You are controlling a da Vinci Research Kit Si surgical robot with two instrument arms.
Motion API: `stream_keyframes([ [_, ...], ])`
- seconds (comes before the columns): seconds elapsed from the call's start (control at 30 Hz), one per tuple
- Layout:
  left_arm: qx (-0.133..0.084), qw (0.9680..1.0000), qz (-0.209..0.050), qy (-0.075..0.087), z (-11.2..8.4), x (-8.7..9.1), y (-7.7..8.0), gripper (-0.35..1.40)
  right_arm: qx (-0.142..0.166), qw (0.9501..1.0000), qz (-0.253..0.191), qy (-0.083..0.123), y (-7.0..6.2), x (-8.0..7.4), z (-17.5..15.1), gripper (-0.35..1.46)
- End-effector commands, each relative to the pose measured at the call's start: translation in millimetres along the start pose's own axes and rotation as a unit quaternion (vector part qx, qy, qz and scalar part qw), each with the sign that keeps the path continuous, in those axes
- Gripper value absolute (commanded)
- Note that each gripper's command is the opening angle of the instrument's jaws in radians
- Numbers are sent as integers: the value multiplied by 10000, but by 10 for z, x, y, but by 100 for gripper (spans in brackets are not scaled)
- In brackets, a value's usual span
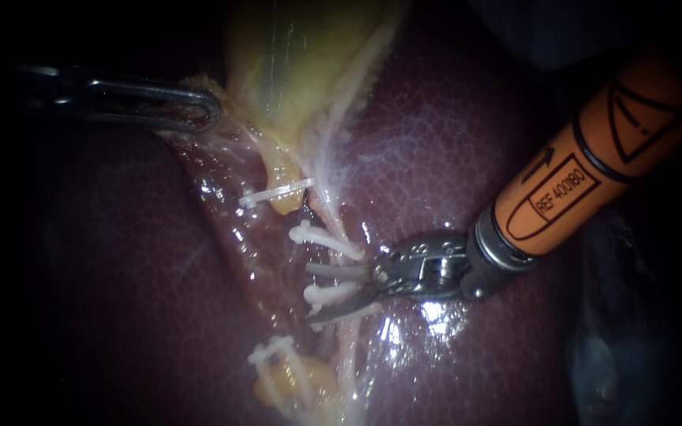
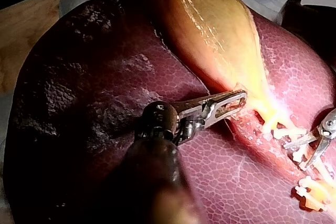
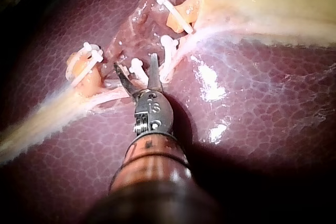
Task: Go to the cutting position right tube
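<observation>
Two blades of the right instrument [image 1: 311, 296] gape astride the right tube [image 1: 327, 211], seemingly around a clip [image 1: 333, 293]; next, shift onto bare tube. Left instrument [image 2: 239, 99] clamps the gallbladder [image 2: 210, 24].

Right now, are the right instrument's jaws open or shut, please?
Open: the right instrument shows a clear gap between its jaws, with a white clip lying in it.

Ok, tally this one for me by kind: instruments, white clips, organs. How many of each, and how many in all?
instruments: 2 (left instrument, right instrument)
white clips: 6 that can be told apart
organs: 2 (liver, gallbladder)
total: 10
</observation>
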Motion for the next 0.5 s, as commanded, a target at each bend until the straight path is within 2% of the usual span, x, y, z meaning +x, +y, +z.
stream_keyframes([
  [0.03, 4, 10000, 1, 1, 0, 0, 0, -35, 10, 10000, 3, 9, -1, 1, 0, 100],
  [0.17, 5, 10000, 1, 1, -1, 0, 0, -35, 54, 9999, 44, 96, -9, 10, -5, 117],
  [0.27, 6, 10000, 1, 1, 0, 0, 0, -35, 108, 9995, 222, 215, -20, 23, -16, 128],
  [0.37, 6, 10000, 1, 1, -1, 0, 0, -35, 227, 9987, 351, 291, -31, 39, -34, 128],
  [0.5, 7, 10000, 1, 2, -1, 0, 0, -35, 328, 9973, 592, 272, -40, 49, -60, 127],
])
